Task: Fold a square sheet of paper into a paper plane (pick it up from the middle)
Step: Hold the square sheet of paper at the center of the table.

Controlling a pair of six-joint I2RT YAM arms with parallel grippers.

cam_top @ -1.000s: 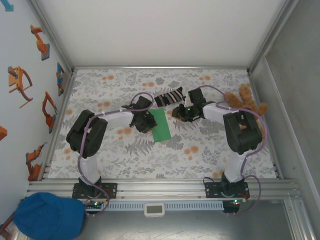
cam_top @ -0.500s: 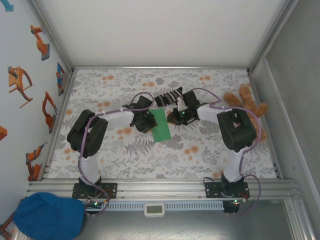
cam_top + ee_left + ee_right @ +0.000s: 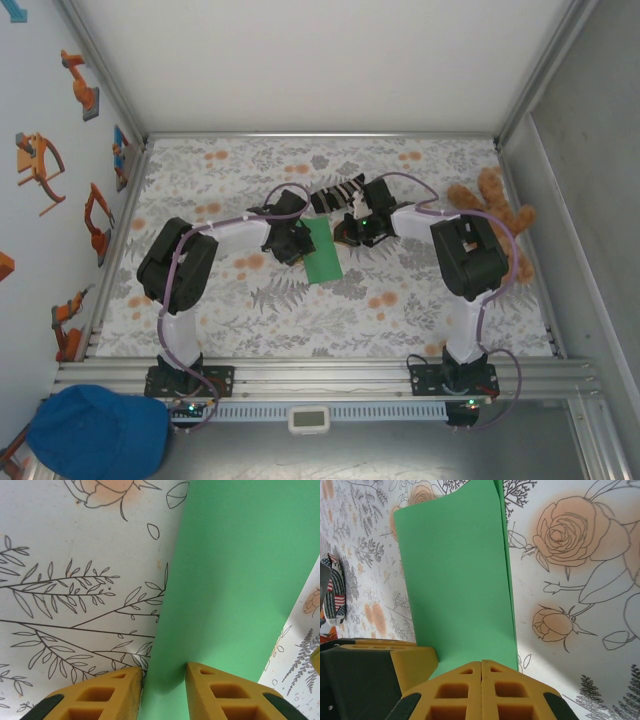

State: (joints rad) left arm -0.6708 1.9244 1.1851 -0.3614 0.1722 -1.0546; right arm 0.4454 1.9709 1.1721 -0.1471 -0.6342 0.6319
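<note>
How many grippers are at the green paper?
2. The left gripper, open, straddles the left edge of the green paper; the right gripper, shut, is at its far right corner.

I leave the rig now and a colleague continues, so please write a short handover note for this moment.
Left fingers: apart, one on each side of an edge of the green paper, not pinching it.
Right fingers: shut, apparently pinching the opposite edge.
Paper: lying on the flowered table between the two arms, apparently folded in half, with a double edge showing in the right wrist view.
Done: the first fold, it seems.
Left: all further folds; there is no plane shape yet.
</note>
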